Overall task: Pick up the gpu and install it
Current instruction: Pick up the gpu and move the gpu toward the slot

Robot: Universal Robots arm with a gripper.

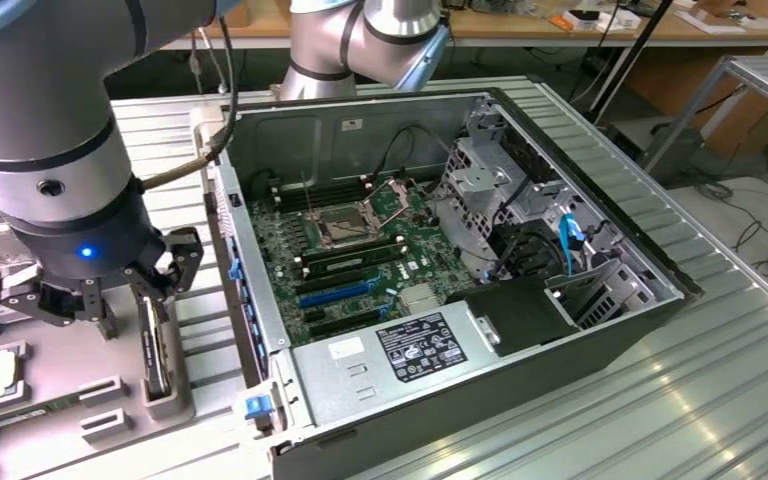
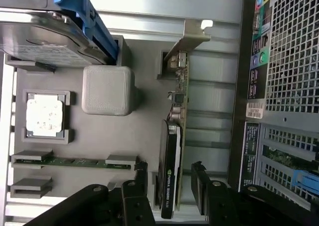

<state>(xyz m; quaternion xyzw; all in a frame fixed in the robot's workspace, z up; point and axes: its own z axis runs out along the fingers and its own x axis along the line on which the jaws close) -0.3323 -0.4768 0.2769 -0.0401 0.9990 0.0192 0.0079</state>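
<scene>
Fingers of the gripper stood spread on either side of the gpu (upright on edge in the grey tray), seemingly not yet touching it.

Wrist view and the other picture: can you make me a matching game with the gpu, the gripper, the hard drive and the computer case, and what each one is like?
Things:
1. gpu
2. gripper
3. hard drive
4. computer case

Descriptions:
A. side open, motherboard showing
B. silver, standing upright in the grey tray
C. standing on edge in a tray slot
D. open, with the card in between

Pairs: 1-C, 2-D, 3-B, 4-A.
</scene>
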